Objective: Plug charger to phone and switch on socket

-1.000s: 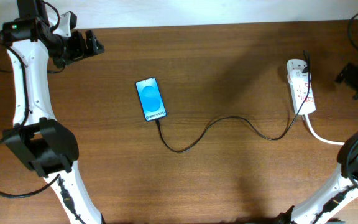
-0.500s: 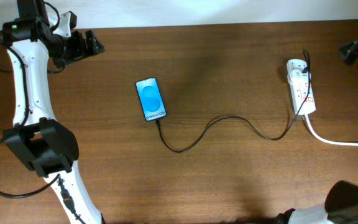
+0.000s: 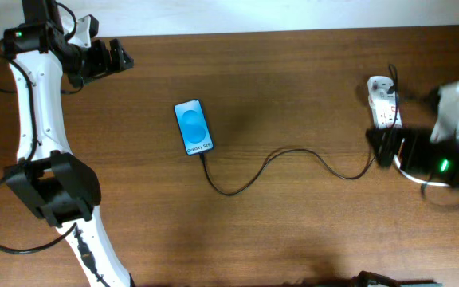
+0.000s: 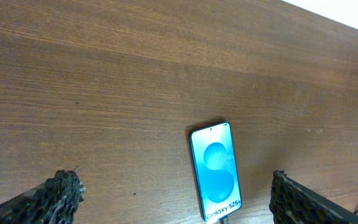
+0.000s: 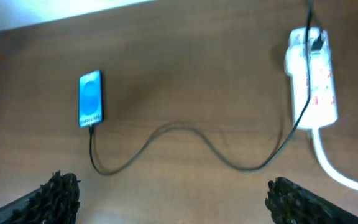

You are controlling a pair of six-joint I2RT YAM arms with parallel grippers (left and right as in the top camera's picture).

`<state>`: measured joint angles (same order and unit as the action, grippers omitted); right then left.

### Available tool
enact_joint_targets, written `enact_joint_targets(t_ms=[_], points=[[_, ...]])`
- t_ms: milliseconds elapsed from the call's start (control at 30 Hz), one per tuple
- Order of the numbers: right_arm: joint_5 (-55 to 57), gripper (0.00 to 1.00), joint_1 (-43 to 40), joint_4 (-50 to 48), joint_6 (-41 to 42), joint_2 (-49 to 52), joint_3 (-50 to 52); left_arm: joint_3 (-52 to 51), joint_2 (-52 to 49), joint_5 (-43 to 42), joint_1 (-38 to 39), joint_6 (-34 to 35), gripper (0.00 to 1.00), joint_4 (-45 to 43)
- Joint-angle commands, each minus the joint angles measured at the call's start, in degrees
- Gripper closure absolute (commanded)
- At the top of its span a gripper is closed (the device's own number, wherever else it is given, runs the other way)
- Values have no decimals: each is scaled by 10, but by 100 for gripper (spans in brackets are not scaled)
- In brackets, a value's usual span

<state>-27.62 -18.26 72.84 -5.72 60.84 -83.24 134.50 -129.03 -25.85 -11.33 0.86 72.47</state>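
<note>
The phone [image 3: 193, 126] lies face up mid-table with its blue screen lit. The thin black charger [image 3: 293, 151] runs from the phone's bottom edge in loops to the white socket [image 3: 385, 102] at the right, where its plug sits. My left gripper [image 3: 122, 56] is open and empty at the far left. In the left wrist view the phone [image 4: 215, 171] lies ahead between the fingers [image 4: 176, 199]. My right gripper [image 3: 379, 148] hovers just below the socket, blurred. In the right wrist view it [image 5: 176, 202] is open and empty, with the phone [image 5: 91, 98], the charger [image 5: 179, 127] and the socket [image 5: 312, 81] ahead.
The socket's thick white cord [image 5: 334, 168] trails off toward the right edge and passes under the right arm in the overhead view. A pale wall strip [image 3: 253, 16] borders the table's far edge. Both arm bases stand at the near side.
My right arm has swung in from the far right edge to just below the socket, still blurred by motion. The left arm, phone, charger and socket have not moved.
</note>
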Motion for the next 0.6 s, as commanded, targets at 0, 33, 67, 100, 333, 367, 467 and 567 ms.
enact_joint_targets(t_ms=[0,33,67,100,333,367,467,567], points=[[13,1,4,-2,9,-67,111,10,-3,2,-2,-7,0,-1],[13,1,4,1,9,-79,132,10,-3,2,-2,-7,0,-1],[14,1,4,7,8,-90,156,10,-3,2,-2,-7,1,-1],[16,2,4,19,2,-96,175,10,-3,2,-2,-7,1,-1],[75,2,45,-49,-33,-100,196,10,-3,2,-2,-7,0,-1],[78,1,57,-59,-33,-104,196,10,-3,2,-2,-7,1,-1],[99,2,100,-125,-33,-132,205,10,-3,2,-2,-7,1,-1],[101,2,111,-254,-33,-182,280,10,-3,2,-2,-7,0,-1]])
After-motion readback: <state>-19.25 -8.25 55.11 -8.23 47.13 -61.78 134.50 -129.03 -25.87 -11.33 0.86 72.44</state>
